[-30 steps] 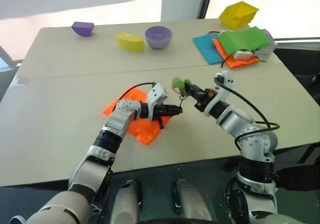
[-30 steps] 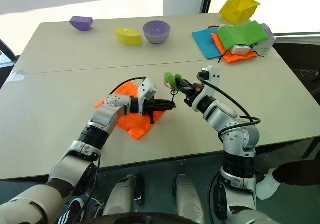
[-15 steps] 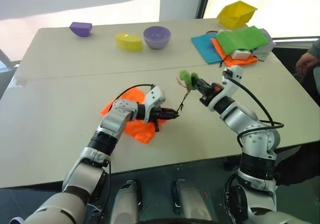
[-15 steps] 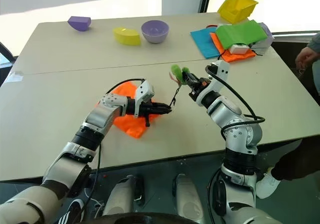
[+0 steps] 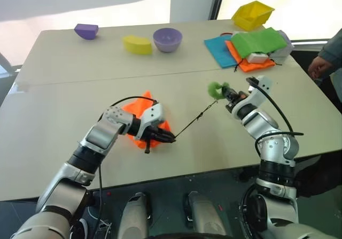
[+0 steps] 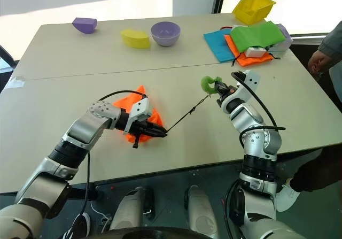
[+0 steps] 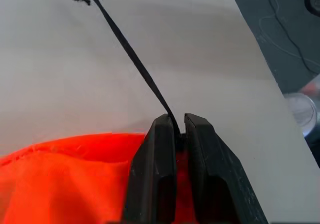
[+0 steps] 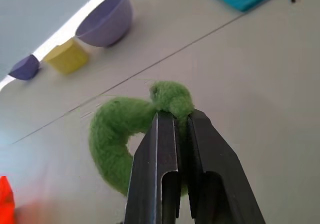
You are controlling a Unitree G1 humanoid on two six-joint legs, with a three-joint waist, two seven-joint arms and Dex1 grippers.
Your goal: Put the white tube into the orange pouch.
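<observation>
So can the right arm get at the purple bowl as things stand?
Probably not freely: the right gripper is shut on the green ring, whose black cord runs taut to the left gripper. The purple bowl sits far across the table.

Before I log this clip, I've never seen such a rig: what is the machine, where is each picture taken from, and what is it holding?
It is a humanoid robot with two arms. Two pictures come from its head, looking down at the table; two come from cameras on its wrists. The left hand pinches the mouth of the orange pouch, where the black cord comes out. The right hand is shut on the green fuzzy ring at the cord's end, and the cord runs straight between them. Farther back lie bowls, folded cloths and a yellow bin.
</observation>
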